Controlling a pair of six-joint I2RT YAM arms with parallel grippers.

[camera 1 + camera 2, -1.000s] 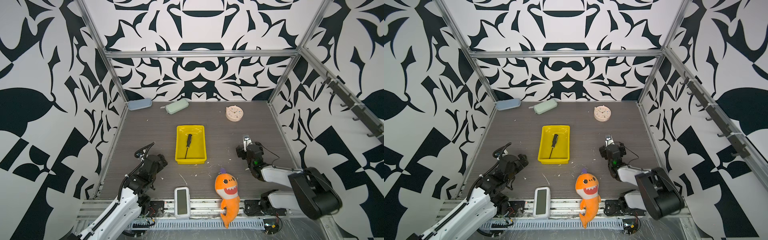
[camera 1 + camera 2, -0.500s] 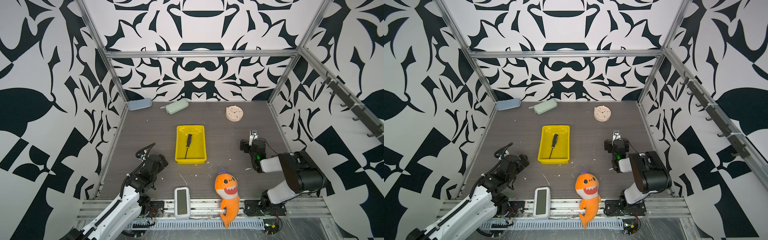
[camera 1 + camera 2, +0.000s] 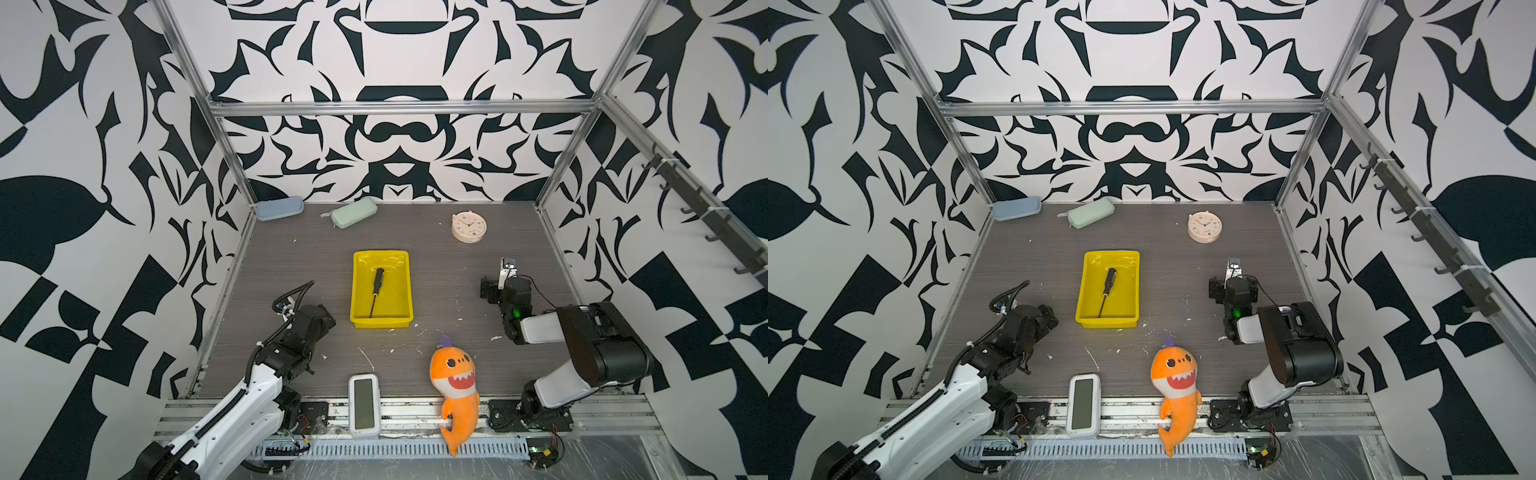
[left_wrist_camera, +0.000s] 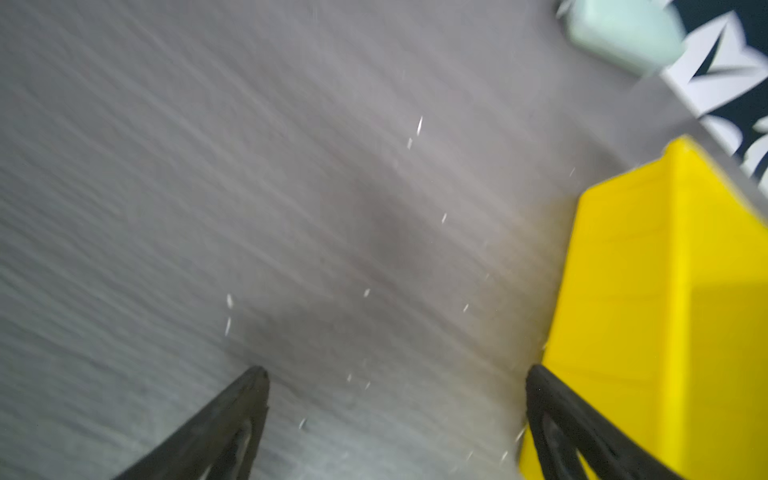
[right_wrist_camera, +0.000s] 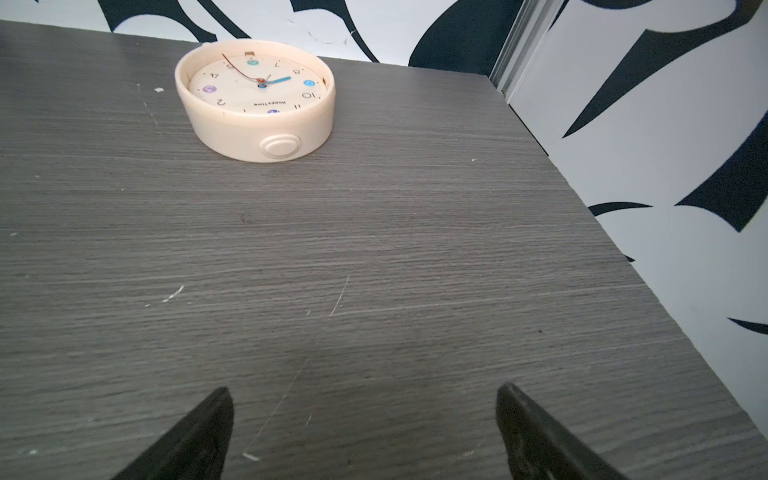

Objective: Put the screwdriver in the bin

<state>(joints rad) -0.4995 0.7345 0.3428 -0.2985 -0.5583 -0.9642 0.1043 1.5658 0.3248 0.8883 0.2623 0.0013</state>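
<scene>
**Task item.** The screwdriver lies flat inside the bin. Its black handle points toward the far edge of the table and its shaft runs to the bin's near wall. The bin sits about mid-table. On this evidence I judge the placement done.

**Grippers.** The left gripper has its jaws spread wide with nothing between them, only bare table. It sits just beside the bin's near-left corner. The right gripper is likewise spread and empty. It is low over the table near the right edge, well apart from the bin, and faces the clock.

**Risks.**
- The left gripper is the concern. A finger close to the yellow wall could catch the rim on any sideways move and shove or tip the shallow bin. The screwdriver could then slide or roll out.
- The right gripper poses little risk to the bin. A forward reach would meet the clock instead.

**Limits of view.**
- The left wrist view is smeared. One finger overlaps the bin wall there, possibly touching, but I cannot tell.
- In both top views each arm's own body hides its fingers.
- The screwdriver tip merges with the shadow at the near wall, so contact there is unconfirmed.
- Neither wrist view shows the screwdriver.
- The left wrist view cuts off the green case at the frame edge.
</scene>
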